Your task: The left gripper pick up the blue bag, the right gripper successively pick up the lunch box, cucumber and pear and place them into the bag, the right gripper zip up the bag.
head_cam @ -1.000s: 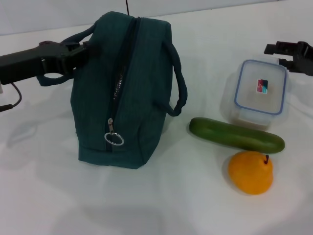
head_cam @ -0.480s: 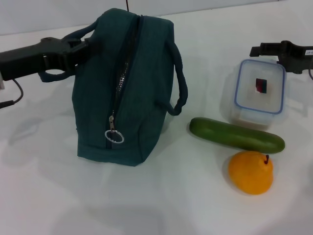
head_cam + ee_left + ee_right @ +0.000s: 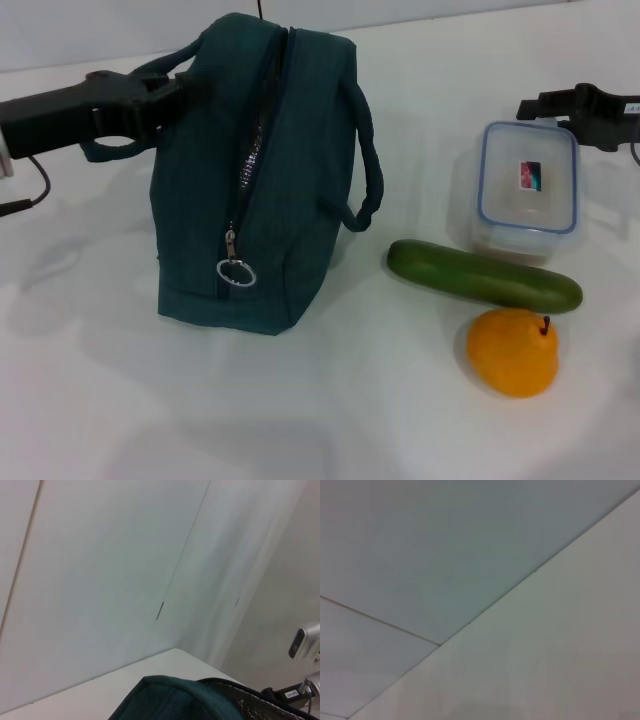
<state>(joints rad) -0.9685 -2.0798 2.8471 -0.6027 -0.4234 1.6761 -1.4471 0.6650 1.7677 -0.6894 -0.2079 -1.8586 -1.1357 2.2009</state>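
Note:
The blue bag (image 3: 270, 180) stands on the white table left of centre, zip (image 3: 252, 150) on top with its ring pull (image 3: 236, 272) hanging toward the front. My left gripper (image 3: 160, 98) reaches in from the left and is shut on the bag's near-side handle (image 3: 108, 150). The lunch box (image 3: 527, 185) lies at the right with its lid on. My right gripper (image 3: 545, 108) hovers open just above the box's far edge. The cucumber (image 3: 484, 275) lies in front of the box, and the pear (image 3: 513, 350) sits in front of the cucumber. The left wrist view shows the bag's top (image 3: 170, 700).
The bag's other handle (image 3: 366, 160) droops toward the lunch box. A black cable (image 3: 25, 195) trails from the left arm onto the table. Bare white tabletop (image 3: 350, 420) runs along the front.
My right gripper has moved only slightly, still at the far edge of the lunch box. The left gripper and the bag have barely moved.

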